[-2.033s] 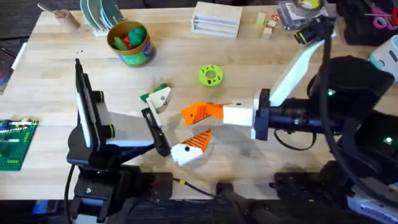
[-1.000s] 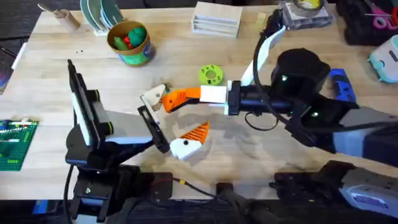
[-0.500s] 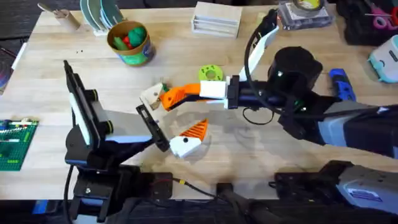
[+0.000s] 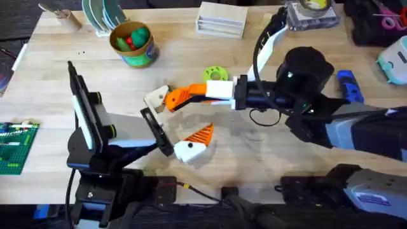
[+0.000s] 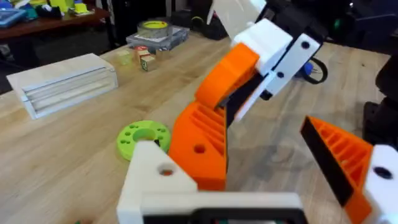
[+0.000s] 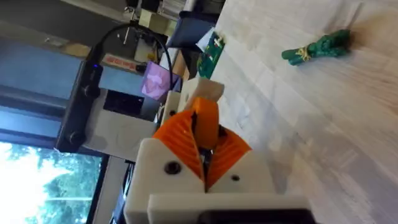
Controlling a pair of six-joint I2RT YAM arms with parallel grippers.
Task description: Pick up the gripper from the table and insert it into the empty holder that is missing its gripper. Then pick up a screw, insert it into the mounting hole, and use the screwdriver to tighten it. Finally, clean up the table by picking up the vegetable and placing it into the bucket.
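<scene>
Overhead, the right end effector (image 4: 180, 98) is pinched narrow on the orange gripper (image 5: 199, 140) above the middle of the desk (image 4: 57, 76). The gripper is right beside the white holder (image 5: 155, 183). I cannot tell if they touch. The left end effector (image 4: 179, 116) is spread wide. The bucket (image 4: 132, 43) stands near the far left corner. The screwdriver (image 4: 348, 86) lies by the right edge. The vegetable (image 6: 317, 46) lies flat on the desk.

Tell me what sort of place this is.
Probably a robotics lab or workshop: a wooden table carrying tape rolls, a toy-filled bucket and a green Lego plate, with monitors behind.
</scene>
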